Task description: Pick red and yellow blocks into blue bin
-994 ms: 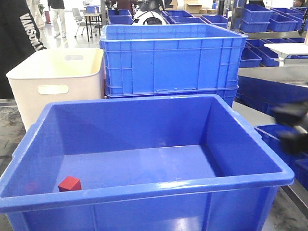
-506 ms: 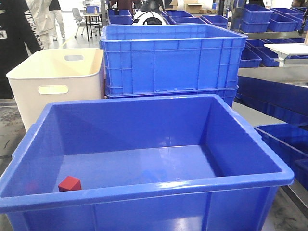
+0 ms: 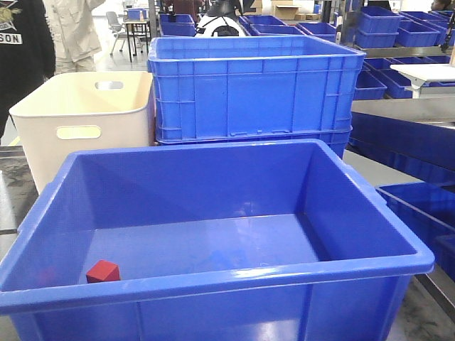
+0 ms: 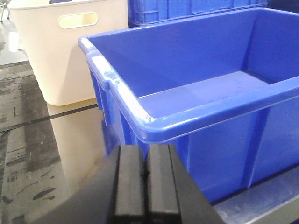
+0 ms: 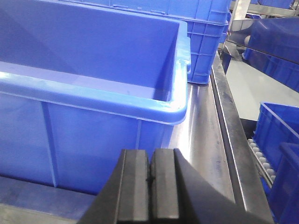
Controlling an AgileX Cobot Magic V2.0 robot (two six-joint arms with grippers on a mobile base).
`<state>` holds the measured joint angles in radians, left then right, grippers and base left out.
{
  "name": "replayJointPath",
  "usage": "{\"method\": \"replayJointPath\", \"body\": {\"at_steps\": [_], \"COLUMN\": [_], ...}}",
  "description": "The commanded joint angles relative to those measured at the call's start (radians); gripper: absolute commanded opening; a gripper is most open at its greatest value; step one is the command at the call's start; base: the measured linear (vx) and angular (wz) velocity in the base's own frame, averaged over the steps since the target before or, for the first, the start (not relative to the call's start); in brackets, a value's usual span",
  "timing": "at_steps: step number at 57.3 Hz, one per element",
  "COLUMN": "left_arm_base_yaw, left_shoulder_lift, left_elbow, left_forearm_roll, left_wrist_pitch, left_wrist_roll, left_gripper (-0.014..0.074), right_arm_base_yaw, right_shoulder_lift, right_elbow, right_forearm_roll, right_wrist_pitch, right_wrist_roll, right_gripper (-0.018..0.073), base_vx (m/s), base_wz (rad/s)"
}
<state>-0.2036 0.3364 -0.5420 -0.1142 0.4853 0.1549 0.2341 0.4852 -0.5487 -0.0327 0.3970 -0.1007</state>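
We saw the left pincer (image 4: 145,175) clenched on nothing, its two black pads pressed flat together, held low outside the near left corner of the blue bin (image 4: 140,112). The right pincer (image 5: 149,179) was likewise clenched and empty, sitting low beside the bin's (image 5: 175,109) near right corner over the shiny metal table (image 5: 205,140). Neither pincer appeared in the front view.

We counted one red cube (image 3: 103,271), resting on the floor of the blue bin (image 3: 213,280) at its front left, close to the near wall. We could find no yellow brick in any view. We counted one wide smooth-walled blue bin, one cream tub (image 3: 82,121) with two handle slots behind it on the left, and one taller ribbed blue crate (image 3: 252,89) behind it in the middle, just beside the cream tub. From the left wrist view the cream tub (image 4: 70,46) stood close behind the bin's left corner on the dark, glossy table (image 4: 32,154). More blue crates (image 3: 387,28) were stacked in the background, and two people (image 3: 50,32) stood at the far left.
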Motion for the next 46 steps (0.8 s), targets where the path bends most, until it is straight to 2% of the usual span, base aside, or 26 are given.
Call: {"method": "replayJointPath", "body": {"at_steps": [1, 7, 15, 18, 21, 24, 27, 31, 46], "left_arm_base_yaw": [0.001, 0.015, 0.098, 0.127, 0.151, 0.172, 0.187, 0.199, 0.199], "left_shoulder_lift": [0.009, -0.029, -0.185, -0.248, -0.305, -0.354, -0.370, -0.355, -0.355], "left_elbow": [-0.011, 0.090, 0.344, 0.435, 0.503, 0.561, 0.552, 0.552, 0.552], "left_forearm_roll": [-0.003, 0.003, 0.003, 0.003, 0.002, -0.006, 0.004, 0.005, 0.005], "left_wrist_pitch": [-0.099, -0.207, -0.530, -0.624, -0.670, -0.662, -0.532, -0.485, -0.437], "left_wrist_roll": [-0.009, 0.003, -0.006, -0.006, -0.008, -0.009, 0.016, 0.048, 0.059], "left_gripper": [-0.0001, -0.0001, 0.0000, 0.0000, 0.0000, 0.0000, 0.0000, 0.0000, 0.0000], "right_arm_base_yaw": [-0.003, -0.003, -0.003, -0.003, -0.003, -0.003, -0.003, -0.003, -0.003], "right_shoulder_lift": [0.004, 0.004, 0.004, 0.004, 0.004, 0.004, 0.004, 0.004, 0.004], "right_elbow": [-0.029, -0.029, -0.029, -0.029, -0.029, -0.029, -0.029, -0.029, -0.029], "right_forearm_roll": [-0.009, -0.009, -0.007, -0.007, -0.007, -0.007, -0.007, -0.007, -0.007], "right_wrist_pitch": [-0.079, -0.075, -0.065, -0.065, -0.065, -0.065, -0.065, -0.066, -0.065], "right_wrist_roll": [-0.001, -0.001, -0.001, -0.001, -0.001, -0.001, -0.001, -0.001, -0.001], "right_gripper": [-0.0011, -0.0011, -0.0011, -0.0011, -0.0011, -0.0011, -0.0011, -0.0011, -0.0011], "base_vx": [0.00, 0.00, 0.00, 0.00, 0.00, 0.00, 0.00, 0.00, 0.00], "base_wz": [0.00, 0.00, 0.00, 0.00, 0.00, 0.00, 0.00, 0.00, 0.00]}}
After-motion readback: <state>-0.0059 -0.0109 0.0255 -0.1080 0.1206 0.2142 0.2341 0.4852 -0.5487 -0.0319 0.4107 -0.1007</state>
